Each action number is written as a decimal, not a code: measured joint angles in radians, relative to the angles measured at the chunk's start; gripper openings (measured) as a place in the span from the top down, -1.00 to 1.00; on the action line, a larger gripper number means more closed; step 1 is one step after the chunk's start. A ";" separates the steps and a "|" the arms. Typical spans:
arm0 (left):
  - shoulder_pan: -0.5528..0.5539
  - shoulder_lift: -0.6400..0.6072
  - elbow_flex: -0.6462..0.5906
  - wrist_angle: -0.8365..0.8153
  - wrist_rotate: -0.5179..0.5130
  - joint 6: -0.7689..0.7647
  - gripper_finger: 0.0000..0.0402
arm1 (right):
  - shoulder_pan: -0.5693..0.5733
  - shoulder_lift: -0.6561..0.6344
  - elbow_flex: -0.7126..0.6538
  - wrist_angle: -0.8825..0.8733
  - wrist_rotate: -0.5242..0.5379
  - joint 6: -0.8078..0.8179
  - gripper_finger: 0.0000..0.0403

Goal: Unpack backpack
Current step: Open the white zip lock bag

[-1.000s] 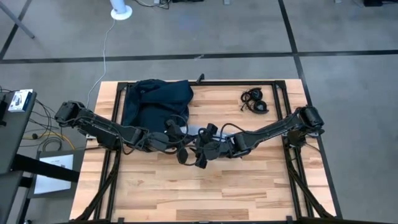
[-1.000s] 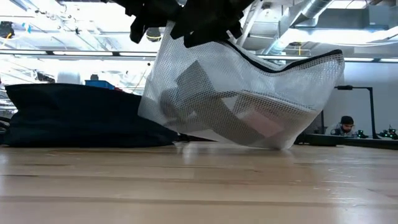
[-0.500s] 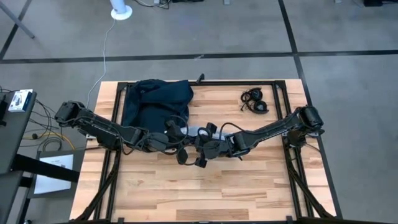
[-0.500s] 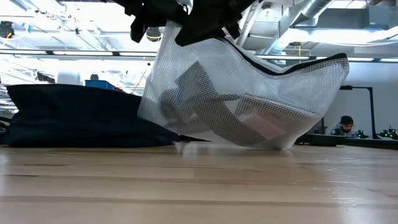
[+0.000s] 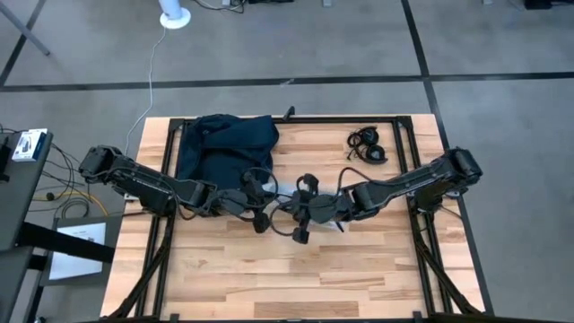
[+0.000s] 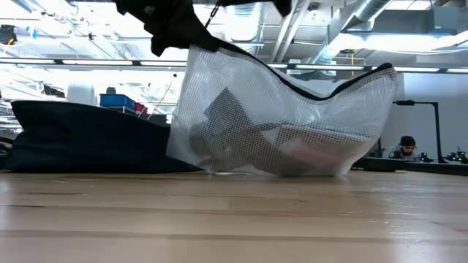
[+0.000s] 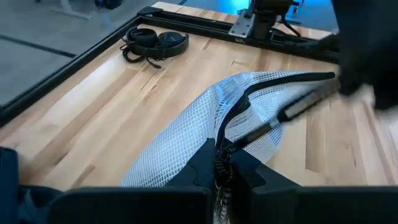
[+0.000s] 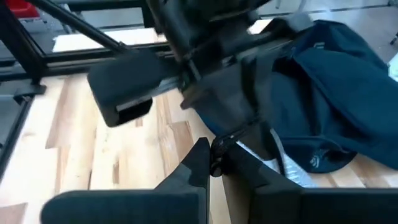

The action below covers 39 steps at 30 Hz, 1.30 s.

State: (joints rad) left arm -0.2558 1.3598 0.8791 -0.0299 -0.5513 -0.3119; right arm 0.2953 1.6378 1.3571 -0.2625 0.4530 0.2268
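The dark navy backpack [image 5: 224, 146] lies flat at the table's far left, also in the low view [image 6: 88, 139] and the right wrist view [image 8: 348, 87]. Just right of it a white mesh pouch [image 6: 278, 117] with a black zipper edge rests by its bottom on the wood [image 7: 186, 140]. My left gripper [image 5: 257, 203] is shut on the pouch's left top corner. My right gripper [image 5: 305, 213], at the pouch's near side, is shut on a small piece at the zipper edge. My left gripper pinches the pouch's black zipper edge [image 7: 219, 144] at its left top corner between its two fingers, coming level from the table's left. The pouch hangs from that corner, its bottom on the table and its mouth partly parted. My right gripper pinches a small metal piece by the pouch's zipper [image 8: 219, 147] between its fingertips, coming from the table's right. Which part of the zipper it is I cannot tell. The left arm's gripper stands close in front of it.
Black headphones [image 5: 368, 145] lie at the far right of the table, also in the left wrist view [image 7: 155, 42]. A black frame rail [image 5: 404, 118] runs around the table. Bare wood stretches along the near half [image 5: 287, 278].
My right gripper has gone toward the table's right edge, staying shut, and has risen almost out of the low view. The mesh pouch has come down and sits flatter on the table, its left lower edge no longer raised. The left gripper has kept its hold.
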 joint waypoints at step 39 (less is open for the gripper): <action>0.010 -0.048 0.016 0.074 0.229 0.227 1.00 | 0.062 -0.155 0.002 -0.432 -0.086 0.163 0.93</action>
State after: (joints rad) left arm -0.2455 1.3122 0.8948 0.0438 -0.3224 -0.0845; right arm 0.3568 1.4829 1.3586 -0.6944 0.3670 0.3900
